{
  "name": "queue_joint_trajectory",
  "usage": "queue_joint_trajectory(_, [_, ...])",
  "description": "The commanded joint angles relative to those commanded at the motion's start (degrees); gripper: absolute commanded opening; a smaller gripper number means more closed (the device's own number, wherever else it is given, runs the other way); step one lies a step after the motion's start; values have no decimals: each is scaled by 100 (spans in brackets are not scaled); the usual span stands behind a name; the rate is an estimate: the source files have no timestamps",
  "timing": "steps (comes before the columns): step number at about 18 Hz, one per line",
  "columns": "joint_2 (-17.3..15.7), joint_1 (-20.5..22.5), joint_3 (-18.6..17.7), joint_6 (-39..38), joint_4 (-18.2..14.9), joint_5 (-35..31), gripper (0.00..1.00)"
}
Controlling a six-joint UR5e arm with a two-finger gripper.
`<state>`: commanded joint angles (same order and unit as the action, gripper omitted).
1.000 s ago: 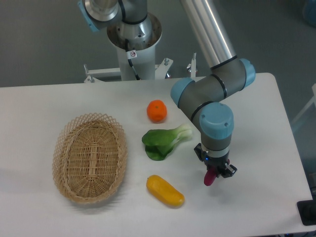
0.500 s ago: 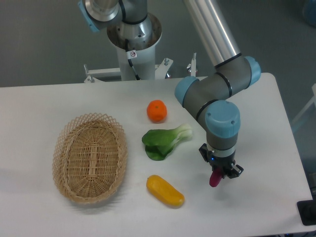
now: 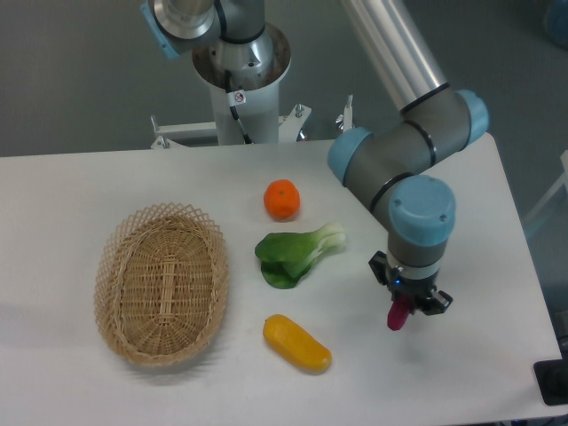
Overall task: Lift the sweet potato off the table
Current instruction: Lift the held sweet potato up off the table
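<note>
The sweet potato (image 3: 397, 315) is a small magenta oblong, held upright with its lower end poking out below the gripper (image 3: 410, 303). The gripper is shut on its upper part, on the right side of the white table (image 3: 479, 266). The sweet potato's tip is clear of the tabletop. The arm's grey and blue wrist hides the top of the vegetable.
A wicker basket (image 3: 162, 282) lies at the left. A yellow-orange oblong vegetable (image 3: 296, 343) sits near the front, a green leafy bok choy (image 3: 295, 254) in the middle, and a round orange fruit (image 3: 282, 199) behind it. The robot base (image 3: 240, 71) stands at the back.
The gripper, still shut on the sweet potato, has moved to the right, away from the bok choy. The other things have not moved.
</note>
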<state>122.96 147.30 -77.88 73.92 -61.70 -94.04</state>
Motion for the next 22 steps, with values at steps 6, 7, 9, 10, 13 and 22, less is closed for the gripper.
queue_joint_trajectory(6, [44,123,202,9,-9,211,29])
queue_joint_trajectory(7, [44,123,229,35,-9,211,29])
queue_joint_trajectory(9, [53,123,255,88,-9,211,29])
queue_joint_trajectory(10, [44,123,264,105,-9,211,29])
queue_joint_trajectory(13, [62,150,326,114,-18,211,29])
queue_joint_trajectory(22, [62,211,387,316,-26,220,29])
